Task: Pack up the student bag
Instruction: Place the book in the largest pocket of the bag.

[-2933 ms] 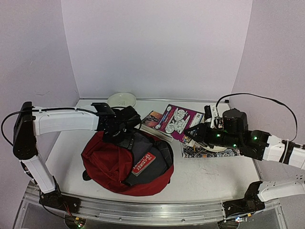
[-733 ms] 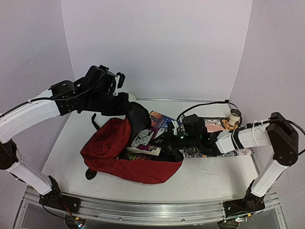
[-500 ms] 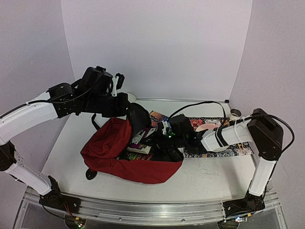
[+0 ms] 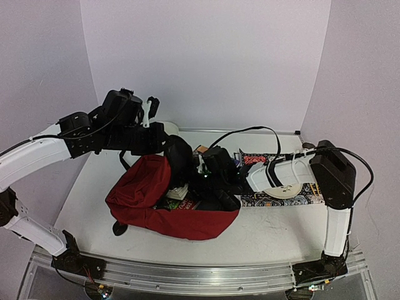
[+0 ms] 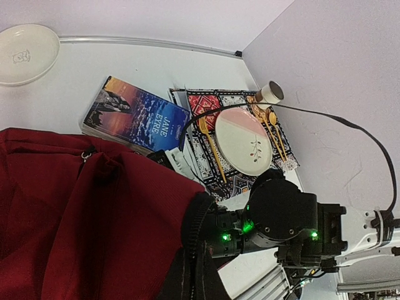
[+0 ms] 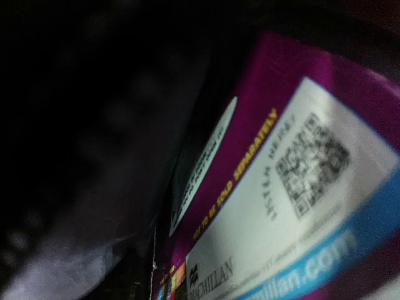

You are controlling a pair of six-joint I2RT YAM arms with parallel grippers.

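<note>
**Right gripper (image 4: pixel 195 180) deeper in the bag (image 4: pixel 140 194)**

Since half a second ago our right gripper has pushed further into the bag's mouth, and the purple book (image 6: pixel 269 187) now lies further inside. We cannot tell whether those jaws grip it or have let go. The bag lies on the table (image 4: pixel 275 231), mouth facing right. Our left gripper (image 4: pixel 162 137) is clamped on the upper rim, lifting it open. We judge the fabric soft and floppy, so rim or straps give the best hold.
</note>
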